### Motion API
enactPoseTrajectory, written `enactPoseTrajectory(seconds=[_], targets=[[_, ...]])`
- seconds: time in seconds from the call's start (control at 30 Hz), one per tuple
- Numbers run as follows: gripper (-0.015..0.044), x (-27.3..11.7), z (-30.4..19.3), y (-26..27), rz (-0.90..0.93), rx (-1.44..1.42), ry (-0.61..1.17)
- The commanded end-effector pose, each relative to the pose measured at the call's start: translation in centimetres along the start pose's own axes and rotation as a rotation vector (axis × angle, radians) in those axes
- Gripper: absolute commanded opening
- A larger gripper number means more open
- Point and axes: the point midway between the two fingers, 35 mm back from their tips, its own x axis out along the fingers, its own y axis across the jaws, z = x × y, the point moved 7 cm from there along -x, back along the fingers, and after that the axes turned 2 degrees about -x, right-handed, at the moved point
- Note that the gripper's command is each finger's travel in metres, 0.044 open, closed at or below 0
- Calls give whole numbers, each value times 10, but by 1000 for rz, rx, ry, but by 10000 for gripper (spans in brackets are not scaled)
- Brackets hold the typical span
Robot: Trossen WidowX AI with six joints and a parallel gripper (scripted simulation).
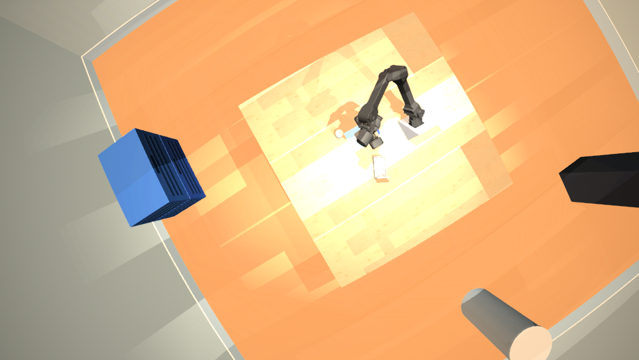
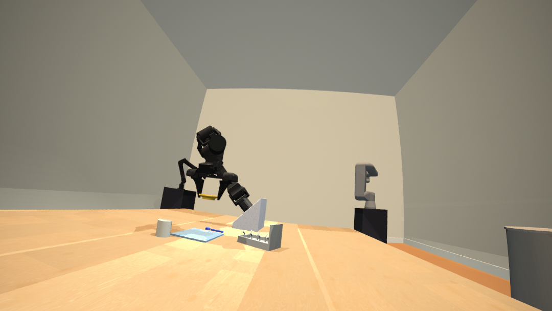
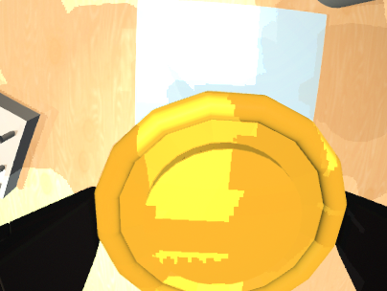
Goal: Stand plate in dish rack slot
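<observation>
The yellow plate [image 2: 208,197] [image 3: 216,191] lies flat between the fingertips of my gripper [image 2: 208,197] [image 3: 219,203], which is shut on its rim from both sides. Plate and gripper are in the air, well above the table and the light blue mat. The grey dish rack [image 1: 379,167] [image 2: 253,242] [image 3: 11,139] stands on the table, with small rails and a taller end wall. It is right of the mat in the exterior view and at the left edge of the wrist view. The plate is hidden under the arm in the top view.
The light blue mat [image 1: 351,132] [image 2: 197,234] [image 3: 292,57] lies below the plate. A whitish cup [image 1: 338,133] [image 2: 163,227] stands beside it. A blue rod-like thing [image 2: 214,230] lies behind the mat. A grey wedge [image 1: 408,129] [image 2: 253,218] stands near the arm's base, behind the rack.
</observation>
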Motion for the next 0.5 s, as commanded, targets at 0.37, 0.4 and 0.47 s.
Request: enactPoseTrajectory(seconds=[0.37, 0.4, 0.47], targets=[[0, -47, 0, 3, -15, -7, -1], [0, -47, -1, 7, -13, 9, -1], [0, -48, -5, 23, -7, 66, -2]])
